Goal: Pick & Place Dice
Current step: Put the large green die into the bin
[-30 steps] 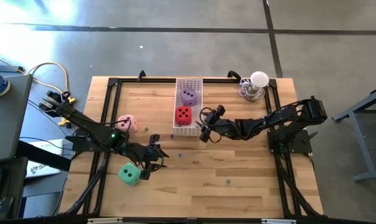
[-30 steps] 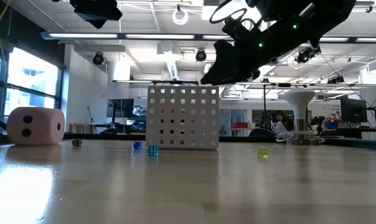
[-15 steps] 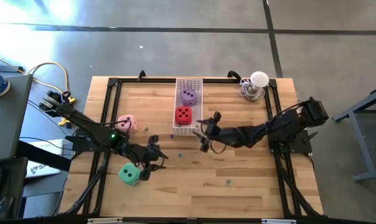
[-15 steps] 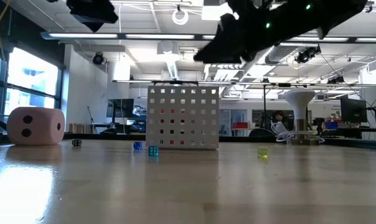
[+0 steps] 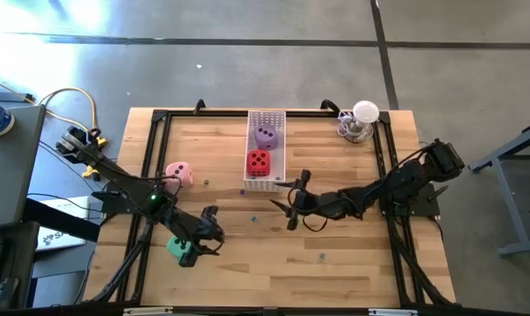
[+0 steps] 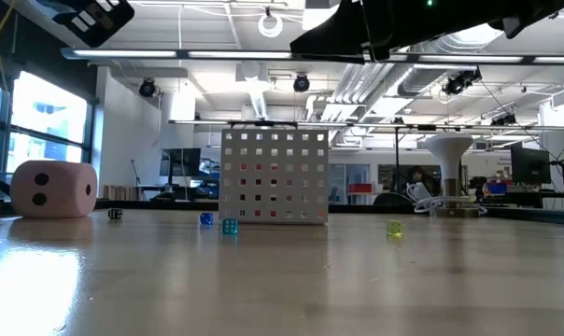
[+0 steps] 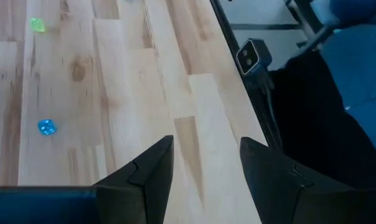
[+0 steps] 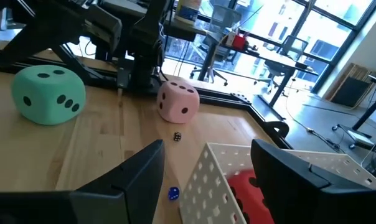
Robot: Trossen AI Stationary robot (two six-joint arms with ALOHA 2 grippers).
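Observation:
The green die [image 5: 178, 248] lies on the table at the near left, partly under my left arm; it also shows in the right wrist view [image 8: 48, 93]. The pink die [image 5: 178, 173] rests on the table at the left. The purple die [image 5: 266, 136] and the red die [image 5: 258, 162] sit in the white perforated tray [image 5: 277, 117]. My left gripper [image 5: 212, 230] is open and empty, just right of the green die, and its wrist view [image 7: 203, 143] shows the table with two tiny dice. My right gripper [image 5: 293, 204] is open and empty, just near of the tray.
Several tiny dice lie scattered on the wood, among them a blue one [image 7: 46, 127] and a green one [image 7: 35, 25]. A white lamp-like object [image 5: 361, 118] stands at the far right corner. A black frame [image 5: 151, 132] runs along the table's edges. A small camera [image 7: 253, 55] sits at the near edge.
My left gripper has gone toward the near edge and closer to the green die, so the arm now covers part of it. My right gripper has drawn away from the tray toward the near edge and risen. The dice have stayed in place.

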